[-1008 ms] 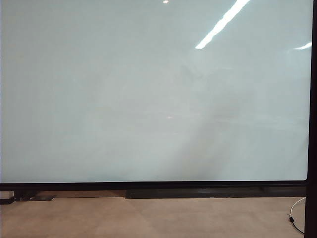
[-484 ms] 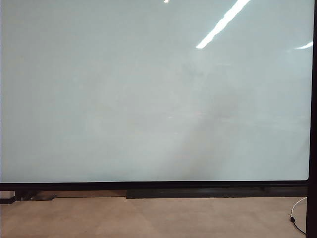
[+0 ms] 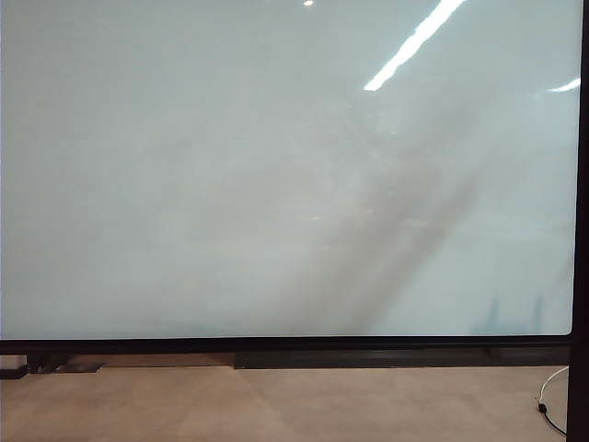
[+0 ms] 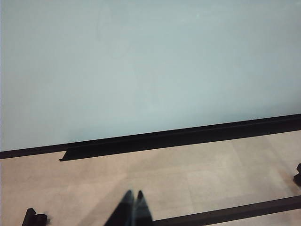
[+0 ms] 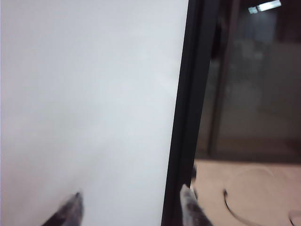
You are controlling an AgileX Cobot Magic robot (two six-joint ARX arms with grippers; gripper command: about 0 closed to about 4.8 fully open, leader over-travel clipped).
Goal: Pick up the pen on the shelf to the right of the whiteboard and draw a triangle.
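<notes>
The whiteboard (image 3: 276, 175) fills almost the whole exterior view. Its surface is glossy and white, with a thin black frame (image 3: 294, 346) along the bottom edge and on the right side. No drawn line shows on it; only bright reflections of ceiling lights near the top and a soft grey shadow that runs diagonally across the right half. Below the board there is a beige floor (image 3: 276, 405), and a thin white cable (image 3: 549, 394) lies on it at the right.

The left gripper (image 4: 133, 209) shows only its two dark tips, which touch each other, so its jaws are closed and hold nothing. It hangs above the floor, apart from the bottom frame of the board.

The right gripper (image 5: 130, 207) is at the right edge of the board. Its jaws are open, with the black frame between the two tips, and nothing is between them that they grip.

The pen is not visible in any view, so I cannot say where it is.
</notes>
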